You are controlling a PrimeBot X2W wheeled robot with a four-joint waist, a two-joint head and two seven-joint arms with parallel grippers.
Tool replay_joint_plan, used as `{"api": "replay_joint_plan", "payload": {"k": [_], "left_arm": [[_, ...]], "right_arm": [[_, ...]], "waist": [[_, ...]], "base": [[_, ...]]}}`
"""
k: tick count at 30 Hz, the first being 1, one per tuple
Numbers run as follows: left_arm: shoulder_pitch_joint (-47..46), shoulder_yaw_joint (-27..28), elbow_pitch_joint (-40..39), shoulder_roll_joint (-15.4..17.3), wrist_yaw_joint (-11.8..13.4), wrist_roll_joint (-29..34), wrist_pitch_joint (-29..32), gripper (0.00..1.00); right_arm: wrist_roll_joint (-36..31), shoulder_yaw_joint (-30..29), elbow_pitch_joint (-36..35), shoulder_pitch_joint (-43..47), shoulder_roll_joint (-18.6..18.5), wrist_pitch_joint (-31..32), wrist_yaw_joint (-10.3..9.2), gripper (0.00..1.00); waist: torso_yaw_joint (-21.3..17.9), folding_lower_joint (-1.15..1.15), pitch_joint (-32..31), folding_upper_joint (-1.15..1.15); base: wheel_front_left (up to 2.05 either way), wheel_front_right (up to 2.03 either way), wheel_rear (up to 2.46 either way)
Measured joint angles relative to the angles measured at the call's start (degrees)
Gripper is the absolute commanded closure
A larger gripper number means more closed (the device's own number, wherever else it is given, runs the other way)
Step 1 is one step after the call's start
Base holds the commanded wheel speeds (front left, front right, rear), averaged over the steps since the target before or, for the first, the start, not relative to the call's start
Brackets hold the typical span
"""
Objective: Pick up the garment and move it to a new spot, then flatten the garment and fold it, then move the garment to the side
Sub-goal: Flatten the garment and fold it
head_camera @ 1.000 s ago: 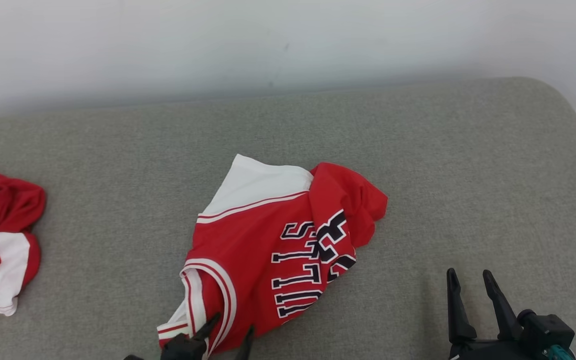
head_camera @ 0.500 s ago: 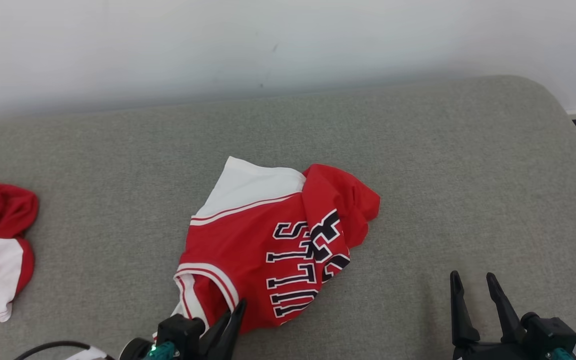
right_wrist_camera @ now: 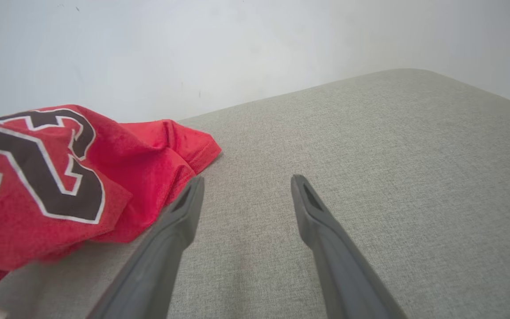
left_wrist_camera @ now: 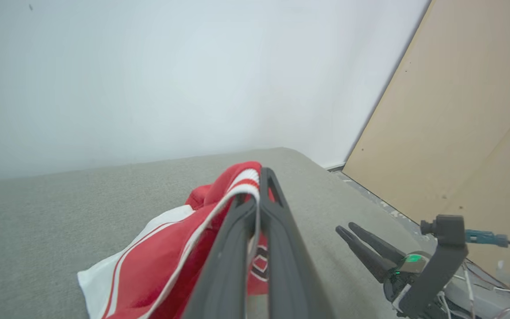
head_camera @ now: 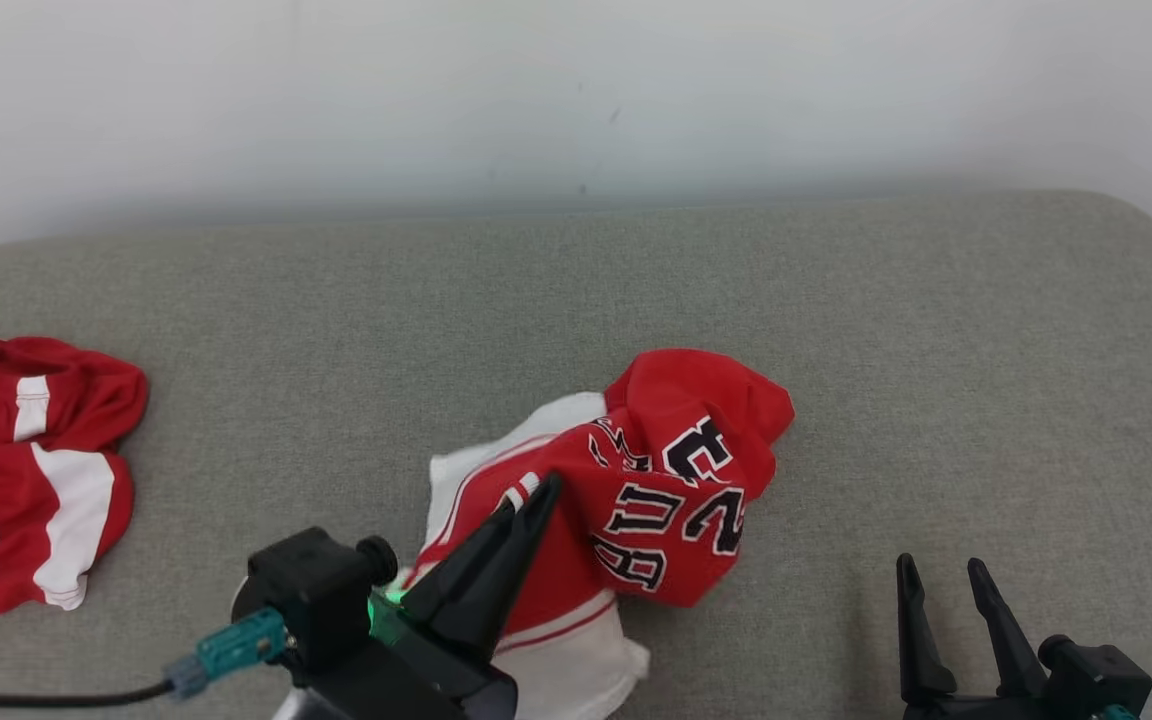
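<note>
Head view: left hand [head_camera: 542, 488], at 7 o'clock, is clamped on the striped edge of the garment [head_camera: 681, 480], holding it partly raised off the grey cushion [head_camera: 936, 350], judged for relocation; right hand [head_camera: 939, 565], 5 o'clock, spread wide, empty. Left wrist view: garment [left_wrist_camera: 157, 252] edge pinched between closed fingers [left_wrist_camera: 281, 248]. Right wrist view: garment [right_wrist_camera: 38, 177] bulk lies at 9 o'clock. No containers noted.

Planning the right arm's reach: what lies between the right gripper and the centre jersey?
Bare grey cushion separates right gripper from centre jersey, per head view.
</note>
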Motion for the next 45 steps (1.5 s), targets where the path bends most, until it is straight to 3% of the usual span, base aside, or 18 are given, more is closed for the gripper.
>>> {"api": "replay_joint_plan", "payload": {"k": [3, 10, 20, 26, 33, 34, 35, 41, 45], "left_arm": [[-1.97, 0.31, 1.36, 2.32, -0.01, 1.30, 1.88, 1.00], [-2.55, 1.65, 11.03, 2.07, -2.89, -0.37, 0.05, 1.00], [-9.88, 1.83, 31.96, 4.19, -9.88, 4.43, -4.61, 1.00], [-14.47, 3.05, 43.22, 3.31, -14.30, 3.69, -7.65, 1.00], [-17.85, 3.01, 54.35, 0.65, -17.37, 4.12, -10.63, 0.99], [-18.06, 2.90, 55.71, 0.21, -17.59, 4.21, -10.89, 0.60], [-18.42, 2.82, 56.64, -0.25, -17.93, 4.46, -11.27, 0.00], [-18.55, 3.25, 59.02, -1.72, -18.45, 6.34, -12.38, 0.00], [-15.25, 6.00, 55.58, -2.08, -16.49, 7.66, -12.60, 0.00]], "right_arm": [[0.05, 0.46, 0.29, -0.33, 0.04, 0.01, 0.00, 0.00], [0.08, 0.21, 0.35, -1.28, 0.04, 0.01, 0.00, 0.00], [0.05, 0.23, 0.84, -2.99, -0.01, 0.01, 0.00, 0.00], [0.09, 0.34, 0.92, -3.87, 0.02, 0.00, 0.00, 0.00], [0.33, 0.56, 1.12, -4.60, 0.00, 0.01, 0.00, 0.00], [0.33, 0.54, 1.18, -4.59, 0.00, 0.00, 0.00, 0.00], [0.33, 0.55, 1.19, -4.59, -0.01, 0.00, 0.00, 0.00], [0.13, 0.18, 1.27, -4.32, 0.00, 0.01, 0.00, 0.00], [-0.03, -0.13, 1.01, -3.32, 0.02, 0.01, 0.00, 0.00]], "waist": [[-0.32, 0.00, -0.14, 0.00], [-2.88, 0.00, 0.64, 0.00], [-6.12, 0.01, 3.18, 0.01], [-8.04, 0.01, 4.78, 0.01], [-8.81, 0.01, 5.69, 0.01], [-8.71, 0.01, 5.62, 0.01], [-8.56, 0.01, 5.53, 0.00], [-6.89, 0.00, 4.74, 0.01], [-5.38, 0.00, 3.97, 0.01]], "base": [[0.00, 0.00, 0.00], [0.00, 0.00, 0.00], [0.00, 0.00, 0.00], [0.00, 0.00, 0.00], [0.00, 0.00, 0.00], [0.00, 0.00, 0.00], [0.00, 0.00, 0.00], [0.00, 0.00, 0.00], [0.00, 0.00, 0.00]]}}
